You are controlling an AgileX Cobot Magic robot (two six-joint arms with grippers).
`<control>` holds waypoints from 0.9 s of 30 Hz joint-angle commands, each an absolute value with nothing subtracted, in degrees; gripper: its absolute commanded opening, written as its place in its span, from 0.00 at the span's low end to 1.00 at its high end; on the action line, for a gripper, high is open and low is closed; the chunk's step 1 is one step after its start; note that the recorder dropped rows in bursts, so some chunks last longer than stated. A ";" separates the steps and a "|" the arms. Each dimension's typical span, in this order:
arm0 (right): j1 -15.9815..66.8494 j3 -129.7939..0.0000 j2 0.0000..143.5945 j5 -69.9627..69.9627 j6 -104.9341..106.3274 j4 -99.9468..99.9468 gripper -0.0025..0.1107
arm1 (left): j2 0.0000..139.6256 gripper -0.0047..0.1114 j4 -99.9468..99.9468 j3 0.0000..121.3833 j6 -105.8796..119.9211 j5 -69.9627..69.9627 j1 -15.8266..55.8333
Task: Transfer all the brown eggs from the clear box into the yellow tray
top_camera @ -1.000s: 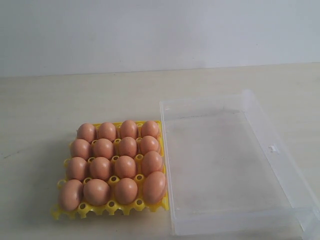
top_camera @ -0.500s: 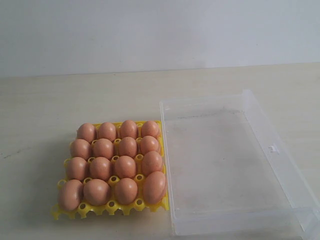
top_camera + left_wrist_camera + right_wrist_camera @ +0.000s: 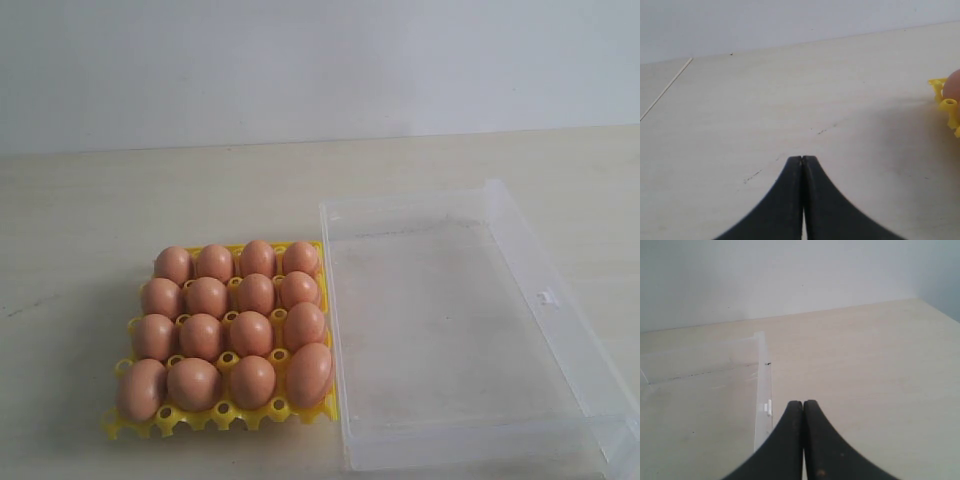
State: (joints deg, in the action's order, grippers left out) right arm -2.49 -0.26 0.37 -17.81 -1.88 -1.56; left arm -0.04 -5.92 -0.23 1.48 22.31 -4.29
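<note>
Left fingers (image 3: 789,200) and right fingers (image 3: 790,440) pressed together; your brown eggs (image 3: 250,333) fill the yellow tray (image 3: 222,413) beside the clear box (image 3: 450,330).

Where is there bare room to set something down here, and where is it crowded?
Free: the whole floor of the clear box; the table left of the yellow tray and behind both, toward the wall. Crowded: the tray, brown eggs in every cup, no visible gap to the box.
</note>
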 commanded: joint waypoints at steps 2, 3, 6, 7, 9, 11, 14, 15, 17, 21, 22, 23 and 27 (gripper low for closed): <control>-2.63 0.00 0.00 -17.59 -1.51 -1.28 0.02 | 0.00 0.04 -5.90 0.00 1.24 21.79 -4.00; -2.63 0.00 0.00 -17.59 -1.51 -1.28 0.02 | 0.00 0.04 -5.90 0.00 1.24 21.79 -4.00; -2.05 0.00 0.00 -17.59 -1.51 -1.28 0.02 | 0.00 0.04 -5.90 0.00 1.16 21.79 -4.00; -1.51 0.00 0.00 -17.59 -1.51 -1.28 0.02 | 0.00 0.04 -5.90 0.00 1.16 21.79 -4.00; -0.44 0.00 0.00 -17.59 -1.51 -1.28 0.02 | 0.00 0.04 -5.90 0.00 1.16 21.79 -4.00; 0.04 0.00 0.00 -17.59 -1.51 -1.25 0.02 | 0.00 0.04 -5.90 0.00 1.16 21.79 -4.00; 0.04 0.00 0.00 -17.59 -1.51 -1.25 0.02 | 0.00 0.04 -5.90 0.00 1.30 21.79 -4.00; 0.04 0.00 0.00 -17.59 -1.51 -1.25 0.02 | 0.00 0.04 -5.90 0.00 1.36 21.79 -4.00; 0.04 0.00 0.00 -17.59 -1.51 -1.25 0.02 | 0.00 0.04 -5.90 0.00 1.36 21.79 -4.00; 0.04 0.00 0.00 -17.59 -1.51 -1.25 0.02 | 0.00 0.04 -5.90 0.00 1.36 21.79 -4.00; 0.04 0.00 0.00 -17.59 -1.51 -1.25 0.02 | 0.00 0.04 -5.90 0.00 1.36 21.79 -4.00; -0.06 0.00 0.00 -17.59 -1.51 -1.25 0.02 | 0.00 0.04 -5.90 0.00 1.36 21.79 -4.00; -0.88 0.00 0.00 -17.59 -1.51 -1.25 0.02 | 0.00 0.04 -5.90 0.00 1.36 21.79 -4.00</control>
State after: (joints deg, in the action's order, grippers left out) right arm -0.30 -0.26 0.37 -17.91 -1.88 -1.56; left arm -0.04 -5.92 -0.23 1.48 22.31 -4.29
